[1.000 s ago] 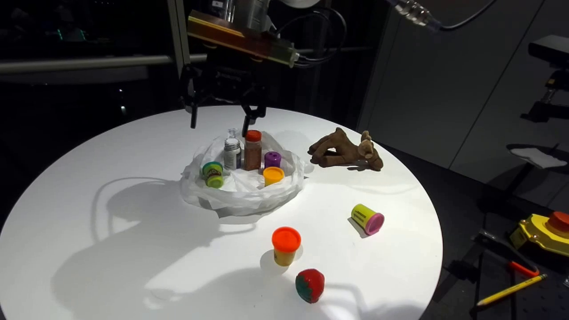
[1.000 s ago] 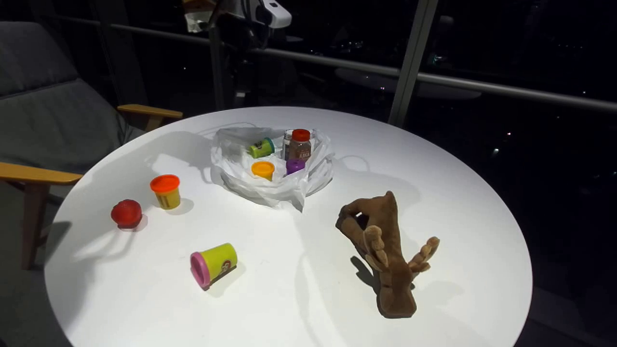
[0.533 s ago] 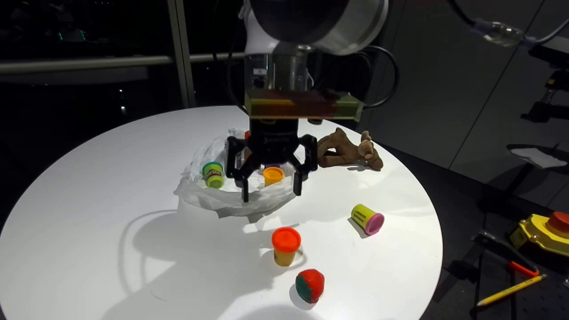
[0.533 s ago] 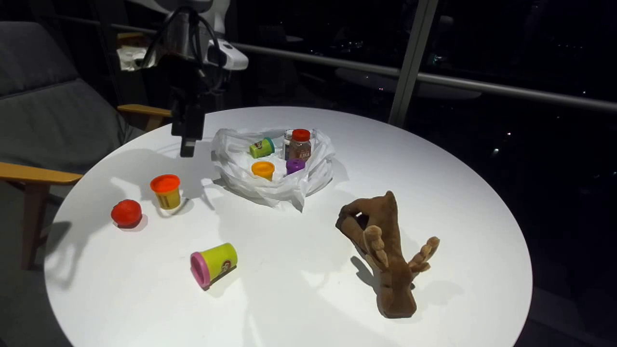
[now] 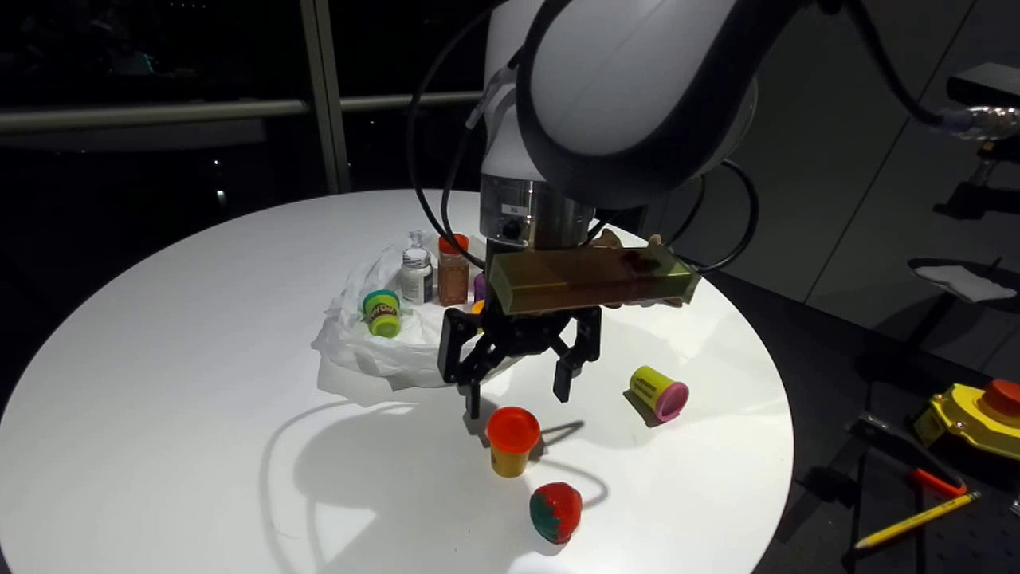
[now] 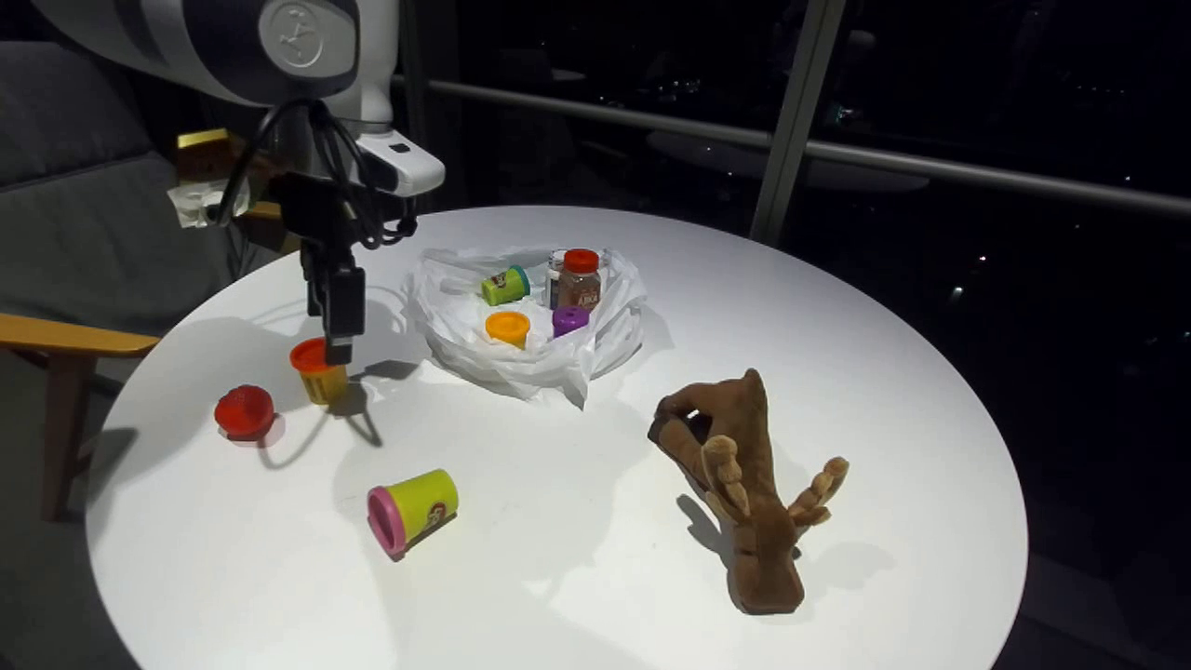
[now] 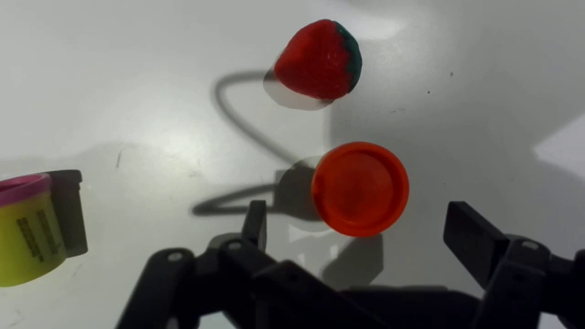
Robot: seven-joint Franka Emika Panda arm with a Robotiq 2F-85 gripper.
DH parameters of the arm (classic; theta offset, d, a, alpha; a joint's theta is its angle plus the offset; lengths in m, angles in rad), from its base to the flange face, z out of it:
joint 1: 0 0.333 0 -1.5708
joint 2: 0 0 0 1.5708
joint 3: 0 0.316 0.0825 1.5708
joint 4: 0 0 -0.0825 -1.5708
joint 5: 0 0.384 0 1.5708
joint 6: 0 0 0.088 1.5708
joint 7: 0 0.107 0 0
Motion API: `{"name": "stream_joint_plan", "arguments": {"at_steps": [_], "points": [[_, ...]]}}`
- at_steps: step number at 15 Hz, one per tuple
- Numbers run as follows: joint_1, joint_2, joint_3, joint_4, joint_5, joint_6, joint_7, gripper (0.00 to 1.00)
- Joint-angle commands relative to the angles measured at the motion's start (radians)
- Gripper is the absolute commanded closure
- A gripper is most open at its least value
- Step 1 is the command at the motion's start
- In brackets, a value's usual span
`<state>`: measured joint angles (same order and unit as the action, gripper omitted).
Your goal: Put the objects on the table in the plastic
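My gripper [image 5: 518,399] stands open above the orange-lidded can [image 5: 512,434], its fingers spread wide and nothing between them. In the wrist view the round orange lid [image 7: 360,189] lies just ahead of the fingertips. A strawberry [image 7: 317,61] rests close by, and a yellow can with a pink lid [image 6: 414,512] lies on its side. The brown plush toy [image 6: 768,530] is mostly hidden behind the arm in an exterior view. Inside the spread white plastic [image 6: 465,358] are a green can [image 6: 505,286], a red-capped jar [image 6: 581,279], a white-grey bottle [image 5: 417,277], a purple piece [image 6: 569,322] and a yellow-orange can [image 6: 508,328].
Everything stands on a round white table [image 5: 175,335]. A grey chair with a wooden armrest [image 6: 74,335] is beside the table. Off the table's edge sit a yellow box with a red button [image 5: 976,418] and a pencil [image 5: 916,520].
From above the plastic, my gripper has come across and down to the orange-lidded can, staying open. The objects on the table and in the plastic have kept their places.
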<state>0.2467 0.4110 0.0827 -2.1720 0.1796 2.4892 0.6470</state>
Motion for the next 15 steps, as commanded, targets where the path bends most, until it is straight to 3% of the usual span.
{"name": "stream_joint_plan", "arguments": {"at_steps": [1,15], "points": [[0.004,-0.032,-0.005,-0.055,-0.006,0.079,-0.01,0.0],[-0.023,-0.006,0.045,-0.054,0.112,0.109,-0.063,0.0]]}}
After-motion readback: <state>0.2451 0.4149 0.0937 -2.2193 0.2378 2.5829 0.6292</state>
